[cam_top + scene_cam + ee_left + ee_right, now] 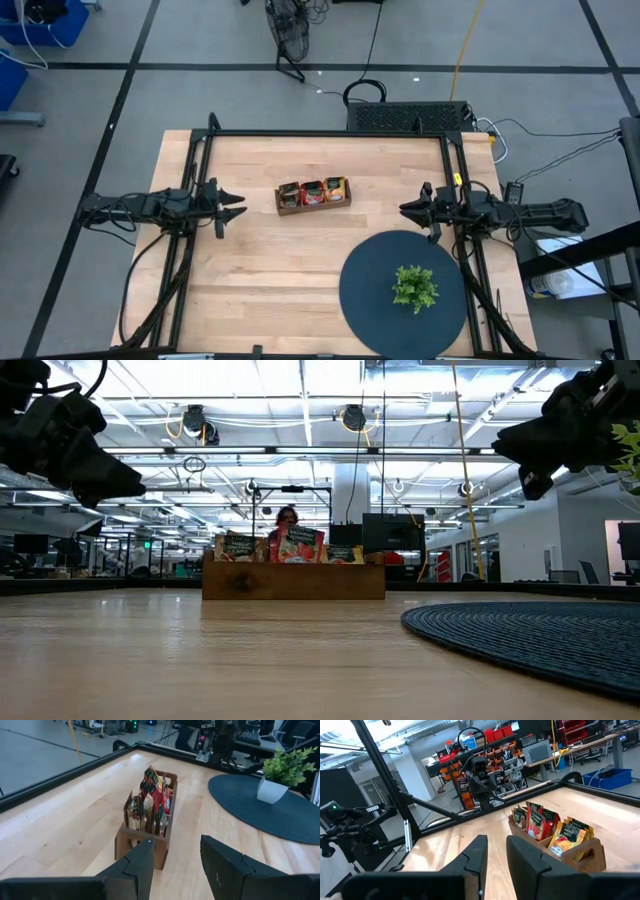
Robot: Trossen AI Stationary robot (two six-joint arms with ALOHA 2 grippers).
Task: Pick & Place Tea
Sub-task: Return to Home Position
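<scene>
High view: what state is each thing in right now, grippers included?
Brown three-compartment wooden tray: upright on the table, all three sections filled.
Small flat tea sachets: standing on edge inside the tray.
Left gripper: open, empty, raised to the left of the tray.
Right gripper: nearly closed, empty, raised to the right of the tray.
Green potted plant: upright on the dark round woven mat.

Bright, even light reaches you from white ceiling strip lamps [300, 405], which glare in your low view and silhouette the two dark robot arms [60, 435]. The pale wooden table top [270, 260] shows faint shadows; the small red tea sachets [297, 545] are well lit.
</scene>
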